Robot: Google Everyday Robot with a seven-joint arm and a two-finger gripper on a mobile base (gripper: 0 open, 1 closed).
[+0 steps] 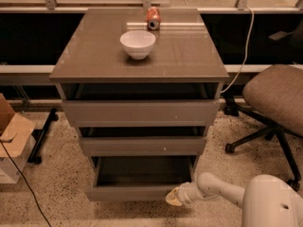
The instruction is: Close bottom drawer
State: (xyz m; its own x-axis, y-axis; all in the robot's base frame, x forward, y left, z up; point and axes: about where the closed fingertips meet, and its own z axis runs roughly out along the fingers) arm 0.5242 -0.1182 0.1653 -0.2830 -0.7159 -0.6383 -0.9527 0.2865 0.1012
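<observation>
Clearly the bottom drawer (132,192), lowest of three, stands pulled out nearward. The gripper (174,197) sits at its front's right end; whether open or closed, I cannot tell. Push straight toward the far side, steadily, lest it skew.

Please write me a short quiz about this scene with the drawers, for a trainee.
1. What lies behind the round white bowl on the brown cabinet top?
2. True or false: the lowest taupe-grey flat-fronted drawer is fully shut.
3. The robot's cream pincer is: A) at that drawer front's right end; B) on the cabinet top; C) in the bowl.
Key: 1 a red drinks can on its side; 2 false; 3 A.
</observation>
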